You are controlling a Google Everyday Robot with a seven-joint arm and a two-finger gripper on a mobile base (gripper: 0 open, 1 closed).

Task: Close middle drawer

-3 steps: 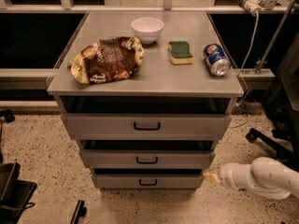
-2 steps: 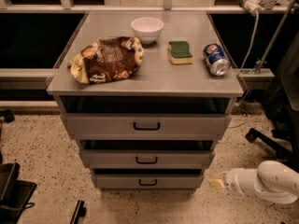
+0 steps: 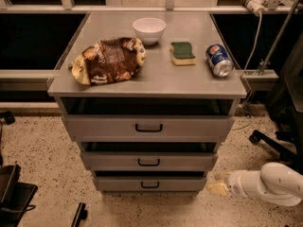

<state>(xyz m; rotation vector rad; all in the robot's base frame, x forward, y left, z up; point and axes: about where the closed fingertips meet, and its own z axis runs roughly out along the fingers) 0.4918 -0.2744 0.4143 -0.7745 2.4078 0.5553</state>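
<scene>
While the middle drawer stands slightly out of the cabinet, the gripper hangs at its four o'clock, spread wide; best press the front squarely, mid-width.

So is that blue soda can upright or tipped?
Tipped: blue soda can lies sideways on grey metal cabinet top. Gripper hangs low, right of lowest grey drawer.

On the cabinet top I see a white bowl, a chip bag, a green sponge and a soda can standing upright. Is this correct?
Not quite: the camera view shows the soda can lying on its side, right of the green sponge. The gripper is low, right of the lowest drawer.
</scene>
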